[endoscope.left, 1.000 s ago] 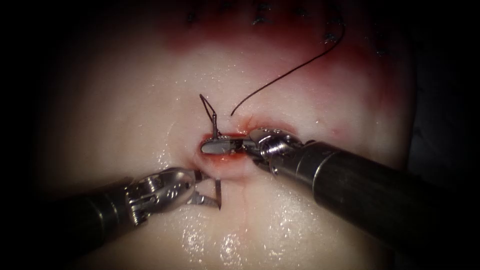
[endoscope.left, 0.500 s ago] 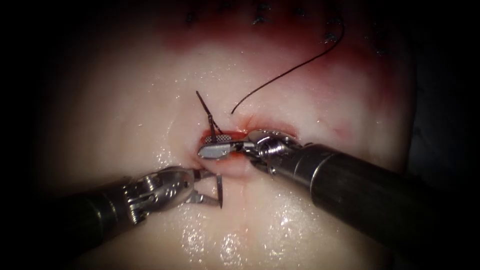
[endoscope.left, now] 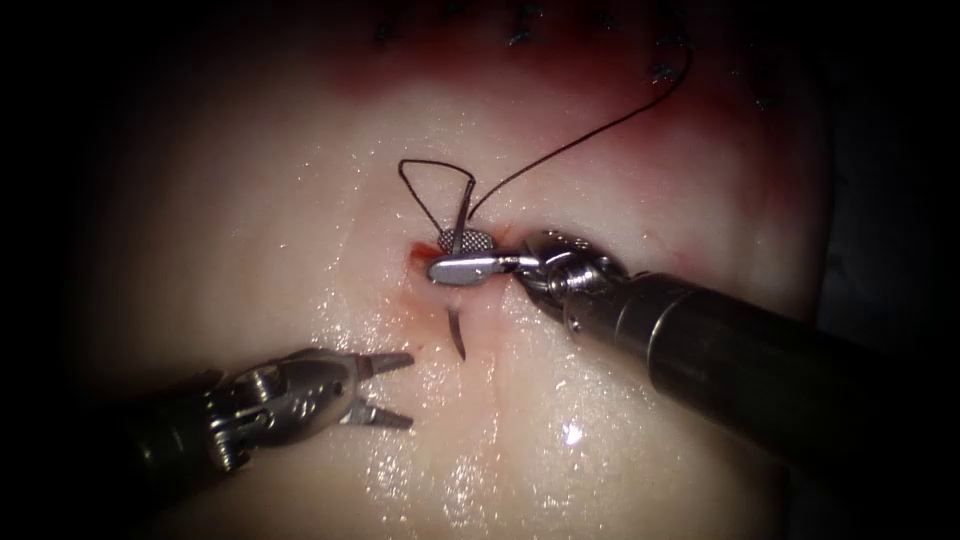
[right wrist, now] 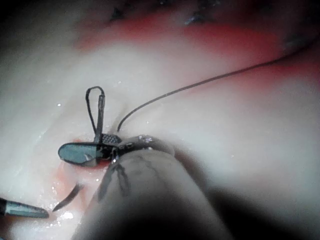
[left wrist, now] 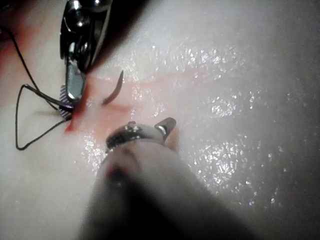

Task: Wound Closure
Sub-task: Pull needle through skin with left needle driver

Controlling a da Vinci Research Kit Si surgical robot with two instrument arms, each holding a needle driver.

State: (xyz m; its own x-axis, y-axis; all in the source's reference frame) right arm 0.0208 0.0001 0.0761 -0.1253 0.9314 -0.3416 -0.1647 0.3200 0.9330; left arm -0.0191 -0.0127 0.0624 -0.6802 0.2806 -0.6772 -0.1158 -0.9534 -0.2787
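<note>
Holding the needle (endoscope.left: 458, 228) near its tail in our right gripper (endoscope.left: 470, 256), left gripper (endoscope.left: 398, 390) apart and empty, we judge its slick steel best clamped mid-curve.

Two tools (endoscope.left: 385, 388) (endoscope.left: 470, 255), one needle (endoscope.left: 457, 335), one thread (endoscope.left: 560, 150)

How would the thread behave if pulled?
Probably floppy: the thread loops loosely behind the needle, which is in the tissue, right tool gripping near its tail. Likely slippery on the wet tissue. Left tool is open, empty.
</note>
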